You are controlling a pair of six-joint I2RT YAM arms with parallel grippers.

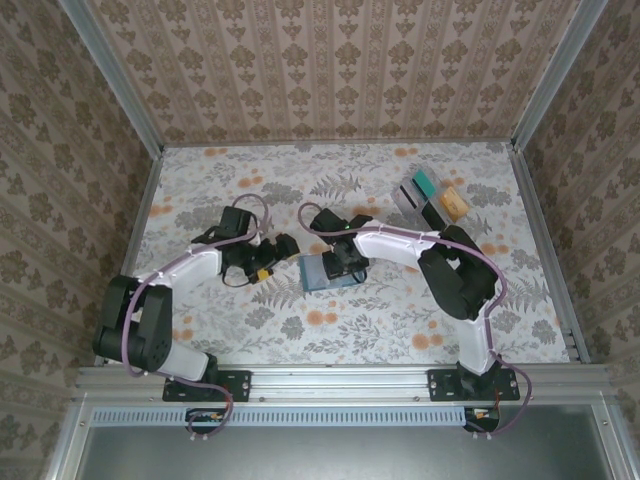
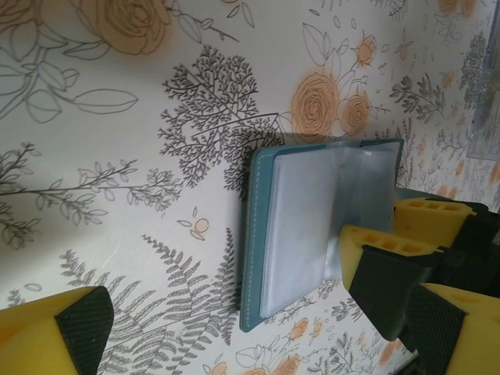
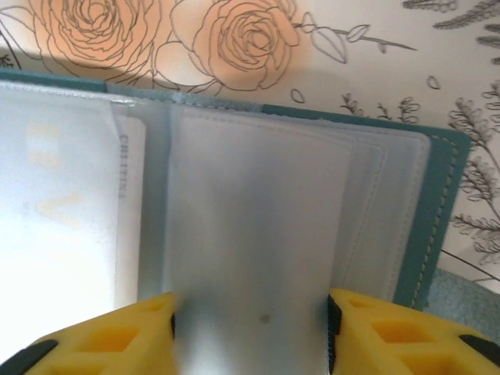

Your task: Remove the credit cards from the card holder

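my right gripper sits nearest, yellow fingertips parted, straddling a clear sleeve of the open card holder mid-table. a pale credit card stays pocketed left. my left gripper gapes empty beside the holder.

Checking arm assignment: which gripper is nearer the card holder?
Right. The right gripper is over the card holder, straddling a clear sleeve; the left gripper sits beside the holder on the left arm's side, apart from it.
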